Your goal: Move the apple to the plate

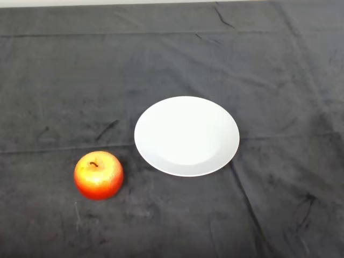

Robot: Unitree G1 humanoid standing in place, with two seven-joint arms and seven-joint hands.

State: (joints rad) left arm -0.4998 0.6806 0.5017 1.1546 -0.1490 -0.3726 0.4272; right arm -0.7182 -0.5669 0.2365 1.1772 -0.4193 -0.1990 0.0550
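Observation:
A red and yellow apple (99, 175) stands upright on the dark cloth at the lower left, its stem pointing up. To its upper right lies a round white plate (186, 135) with nothing on it. A narrow strip of cloth separates the apple from the plate's rim.
The dark cloth (269, 64) covers the whole table and shows folds and creases. The table's far edge runs along the top of the view.

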